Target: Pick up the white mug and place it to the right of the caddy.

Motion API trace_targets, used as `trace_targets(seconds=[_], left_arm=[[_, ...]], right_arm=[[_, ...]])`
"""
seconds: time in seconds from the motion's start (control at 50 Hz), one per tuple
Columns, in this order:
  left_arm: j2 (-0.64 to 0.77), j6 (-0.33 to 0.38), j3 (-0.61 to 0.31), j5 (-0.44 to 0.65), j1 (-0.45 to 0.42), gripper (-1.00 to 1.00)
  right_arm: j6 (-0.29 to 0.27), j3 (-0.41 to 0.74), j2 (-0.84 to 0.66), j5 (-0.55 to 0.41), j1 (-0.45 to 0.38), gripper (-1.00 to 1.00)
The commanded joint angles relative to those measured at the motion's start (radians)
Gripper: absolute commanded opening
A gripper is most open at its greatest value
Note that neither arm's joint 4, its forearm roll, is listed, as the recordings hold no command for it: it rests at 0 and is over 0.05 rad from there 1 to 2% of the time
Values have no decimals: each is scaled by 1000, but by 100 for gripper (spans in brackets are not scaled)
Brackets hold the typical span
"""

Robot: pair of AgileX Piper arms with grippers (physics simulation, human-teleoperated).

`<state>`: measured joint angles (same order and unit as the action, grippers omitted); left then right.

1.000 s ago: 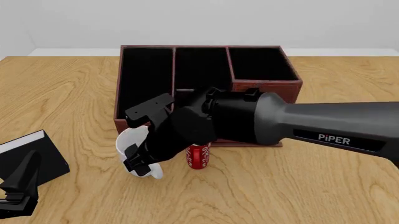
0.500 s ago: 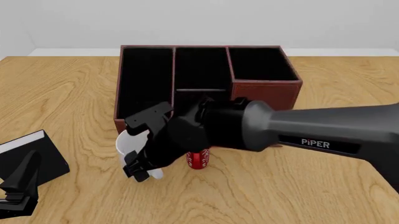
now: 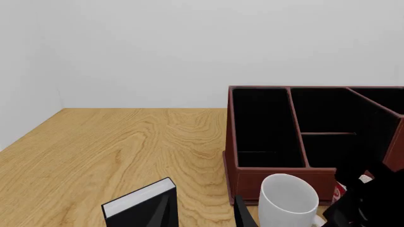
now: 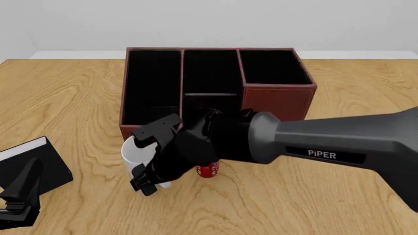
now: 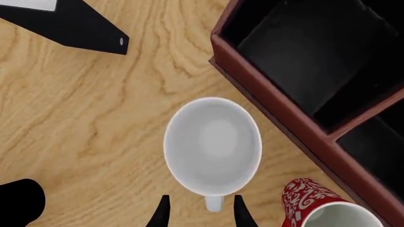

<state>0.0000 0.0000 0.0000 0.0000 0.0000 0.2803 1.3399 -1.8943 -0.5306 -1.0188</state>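
White mug (image 5: 213, 144): upright on the bench toward the near-left, mouth up, just in front of the caddy's near-left corner; not lifted; handle faces away from the caddy, toward the near edge

Right gripper (image 5: 198, 211): poised over the mug; two fingertips (image 5: 162, 213) parted, straddling the handle stub without visible contact; grasps nothing. Judged: approach lines up a pinch on the handle or rim beside it

Left gripper (image 4: 18, 200): parked at the near-left corner, clear of the work; whether parted or closed cannot be told

Black book-like box (image 4: 33, 164): near the left edge, beside the idle gripper

Red mug (image 5: 319, 205): just right of the white mug, close enough to be nudged in a lift

Caddy (image 4: 279, 92): bench centre toward the far edge; bench to its right is the target, so the mug must travel across its front
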Motion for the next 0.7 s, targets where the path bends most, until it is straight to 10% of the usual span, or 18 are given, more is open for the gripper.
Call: trace_targets(seconds=[0.02,0.54,0.56,0.7], left_arm=[[0,0,0,0,0,100],[0,0,0,0,0,100],[0,0,0,0,0,100],[0,0,0,0,0,100]], right_arm=[[9,-11,-1,9,0,100],[11,-23,-13,23,0,100],[5,-22,-16,22,1,-100],[1,-19,-20,15,-1,-100]])
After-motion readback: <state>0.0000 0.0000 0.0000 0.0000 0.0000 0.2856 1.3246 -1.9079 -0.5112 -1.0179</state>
